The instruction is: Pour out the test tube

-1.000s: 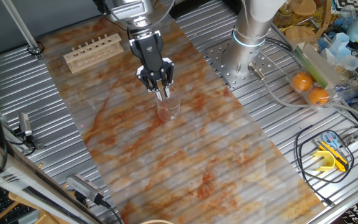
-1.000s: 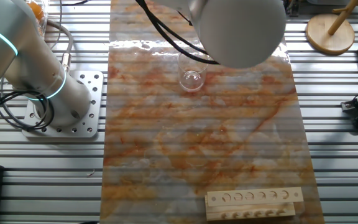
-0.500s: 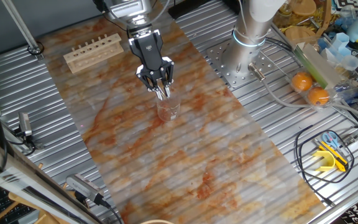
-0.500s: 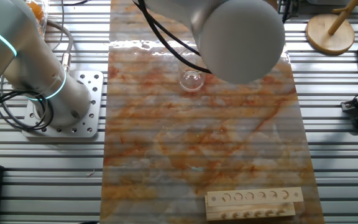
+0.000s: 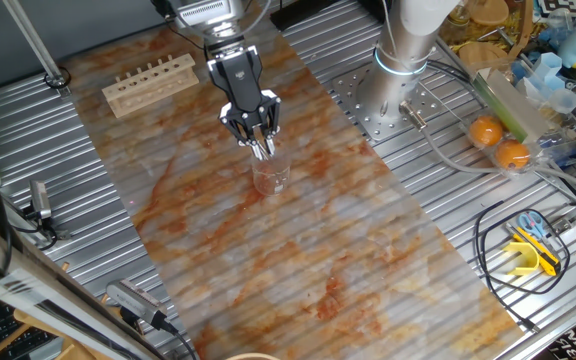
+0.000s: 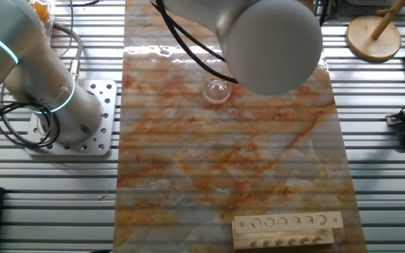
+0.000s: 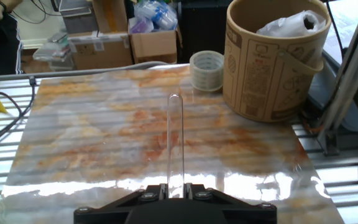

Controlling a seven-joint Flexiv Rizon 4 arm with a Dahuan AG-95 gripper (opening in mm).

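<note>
The test tube (image 7: 175,140) is a thin clear glass tube that reaches straight out from my gripper (image 7: 176,186), rounded end farthest away. Both jaws press against its near end, so the gripper is shut on it. In one fixed view my gripper (image 5: 260,151) hangs just over the rim of a clear glass beaker (image 5: 271,177) on the marbled mat. In the other fixed view the arm's bulk hides the gripper and the tube, and only the beaker (image 6: 216,91) shows.
A pale wooden rack (image 5: 150,83) lies at the mat's far corner, also the rack (image 6: 287,230). The arm's base (image 5: 393,95) stands right of the mat. The hand view shows a brown bucket (image 7: 272,59) and a tape roll (image 7: 207,70) on the far end of the mat.
Over the first half second the arm shifted slightly across the beaker in the other fixed view, covering more of it. Since then nothing has visibly moved.
</note>
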